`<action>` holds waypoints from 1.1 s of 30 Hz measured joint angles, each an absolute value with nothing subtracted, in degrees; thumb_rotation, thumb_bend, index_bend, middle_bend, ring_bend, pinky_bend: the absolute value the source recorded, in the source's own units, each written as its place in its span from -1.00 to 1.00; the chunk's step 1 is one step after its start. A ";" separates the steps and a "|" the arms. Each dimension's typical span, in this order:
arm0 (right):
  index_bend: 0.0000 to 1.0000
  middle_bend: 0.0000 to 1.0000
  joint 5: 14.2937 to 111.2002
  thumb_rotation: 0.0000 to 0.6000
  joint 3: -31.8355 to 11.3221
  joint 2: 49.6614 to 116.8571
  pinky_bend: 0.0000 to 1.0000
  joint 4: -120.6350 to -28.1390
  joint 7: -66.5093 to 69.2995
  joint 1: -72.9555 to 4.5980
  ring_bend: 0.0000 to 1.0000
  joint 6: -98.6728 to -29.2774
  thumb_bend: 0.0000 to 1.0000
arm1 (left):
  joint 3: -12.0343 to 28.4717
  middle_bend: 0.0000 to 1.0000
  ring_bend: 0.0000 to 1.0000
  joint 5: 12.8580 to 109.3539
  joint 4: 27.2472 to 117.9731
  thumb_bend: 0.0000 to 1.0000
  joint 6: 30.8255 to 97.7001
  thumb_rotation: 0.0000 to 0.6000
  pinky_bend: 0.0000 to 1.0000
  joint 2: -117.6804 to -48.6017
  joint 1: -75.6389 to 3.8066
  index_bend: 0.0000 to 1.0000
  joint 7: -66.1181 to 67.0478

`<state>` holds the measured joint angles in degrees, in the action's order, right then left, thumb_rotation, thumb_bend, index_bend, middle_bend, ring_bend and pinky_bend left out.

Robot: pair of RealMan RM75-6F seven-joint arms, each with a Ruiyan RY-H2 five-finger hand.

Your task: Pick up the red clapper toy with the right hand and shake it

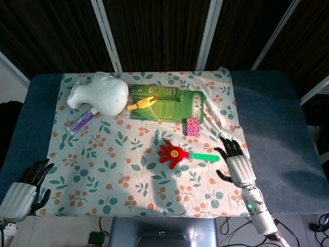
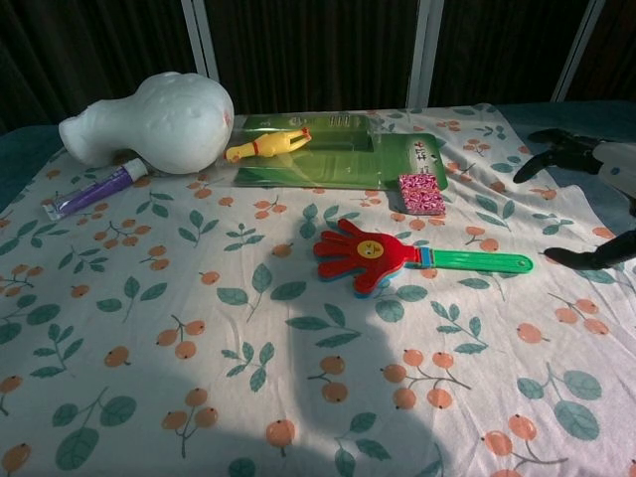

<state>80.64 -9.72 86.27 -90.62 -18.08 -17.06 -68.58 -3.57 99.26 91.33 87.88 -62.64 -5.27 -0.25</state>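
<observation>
The red clapper toy (image 1: 172,154) (image 2: 363,252), a red hand shape with a green handle (image 1: 204,157) (image 2: 477,262), lies flat on the floral cloth, handle pointing right. My right hand (image 1: 236,162) (image 2: 588,194) hovers just right of the handle's end, fingers spread and holding nothing. In the chest view only its dark fingertips show at the right edge. My left hand (image 1: 26,184) is raised at the table's front left corner, fingers apart, far from the toy.
Behind the clapper lie a small pink patterned block (image 1: 193,126), a green blister pack (image 1: 169,103) with a yellow rubber chicken (image 1: 142,103), a white foam head (image 1: 100,92) and a purple tube (image 1: 79,122). The cloth (image 1: 103,175) covers a blue table (image 1: 267,113).
</observation>
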 measured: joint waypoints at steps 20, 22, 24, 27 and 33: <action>0.07 -0.90 57.28 1.00 -16.79 98.95 -1.00 -81.35 -28.51 -28.34 -1.00 -59.59 -0.13 | -4.14 -1.00 -1.00 99.50 91.68 0.03 88.03 1.00 -0.68 -62.31 -5.09 -1.00 0.17; 0.07 -0.90 55.84 1.00 -16.77 99.42 -1.00 -80.99 -29.15 -28.98 -1.00 -59.34 -0.13 | -4.10 -1.00 -1.00 99.46 91.67 0.03 88.04 1.00 -0.68 -62.28 -5.11 -1.00 0.09; 0.07 -0.90 54.87 1.00 -16.72 99.85 -1.00 -80.66 -29.45 -29.48 -1.00 -59.24 -0.13 | -4.11 -1.00 -1.00 99.44 91.65 0.03 88.02 1.00 -0.68 -62.24 -5.13 -1.00 -0.02; 0.07 -0.90 54.00 1.00 -16.52 100.56 -1.00 -79.91 -29.46 -30.25 -1.00 -59.22 -0.13 | -4.17 -1.00 -1.00 99.53 91.61 0.03 88.21 1.00 -0.68 -62.21 -5.06 -1.00 -0.12; 0.05 -0.90 52.16 1.00 -16.16 101.42 -1.00 -79.03 -30.15 -31.48 -1.00 -59.29 -0.13 | -4.20 -1.00 -1.00 99.63 91.55 0.03 88.38 1.00 -0.68 -62.19 -5.02 -1.00 -0.24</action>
<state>52.16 -16.16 101.42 -79.03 -30.15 -31.48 -59.29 -4.20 99.63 91.55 88.38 -62.19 -5.02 -0.24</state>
